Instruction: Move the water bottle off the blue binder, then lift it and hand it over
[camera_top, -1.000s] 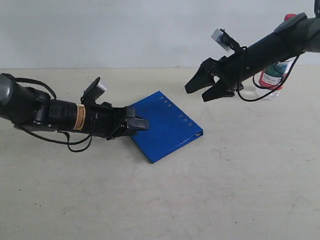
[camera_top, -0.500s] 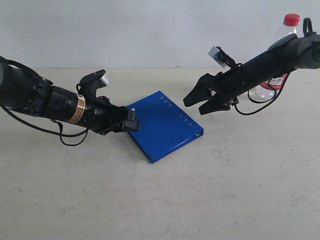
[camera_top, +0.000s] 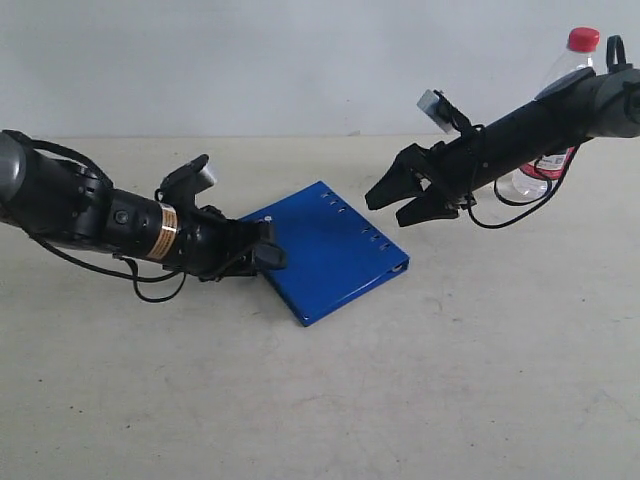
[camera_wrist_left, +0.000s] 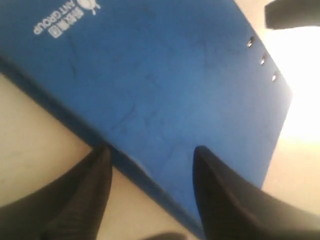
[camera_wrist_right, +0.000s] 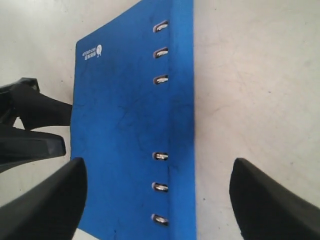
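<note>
Left gripper (camera_top: 268, 250) is sitting low at the left edge of the blue binder (camera_top: 335, 255), fingers apart, one over the cover and one over the table (camera_top: 450, 380); I cannot tell whether they are touching it. Right gripper (camera_top: 386, 210) is hovering above the ring-hole edge, jaws spread wide, holding nothing. Binder is lying flat, long axis running from far-centre to near-right. Water bottle (camera_top: 570, 65) is standing upright behind the right arm, red cap pointing up, well apart from the binder.

Beige table (camera_top: 450, 380): blue binder (camera_top: 330, 250) flat; water bottle (camera_top: 570, 65) apparently standing.
</note>
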